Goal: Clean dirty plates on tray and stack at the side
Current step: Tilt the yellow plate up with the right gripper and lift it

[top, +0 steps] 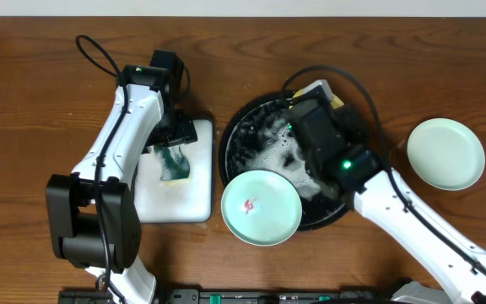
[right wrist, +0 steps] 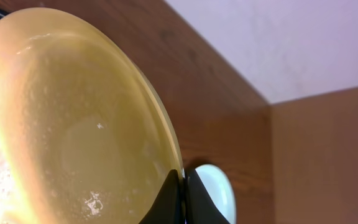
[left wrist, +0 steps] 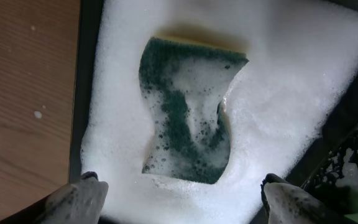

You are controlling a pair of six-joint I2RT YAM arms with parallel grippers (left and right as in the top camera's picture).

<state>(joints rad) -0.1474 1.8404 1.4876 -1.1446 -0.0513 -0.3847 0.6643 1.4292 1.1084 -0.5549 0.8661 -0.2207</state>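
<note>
My right gripper (right wrist: 183,179) is shut on the rim of the yellow plate (right wrist: 73,124), held tilted on edge over the black sudsy tray (top: 231,139); in the overhead view only a yellow sliver (top: 337,100) shows past the wrist. A mint-green plate with a red smear (top: 261,207) lies on the tray's front edge. A second mint-green plate (top: 445,153) lies on the table to the right and also shows in the right wrist view (right wrist: 219,190). My left gripper (left wrist: 182,199) is open just above the green sponge (left wrist: 188,118).
The sponge lies in foam on the black rectangular tray (top: 197,198), left of the round black tray. The left arm's base (top: 174,296) stands at the front left. The black tray's edge shows in the left wrist view (left wrist: 353,158).
</note>
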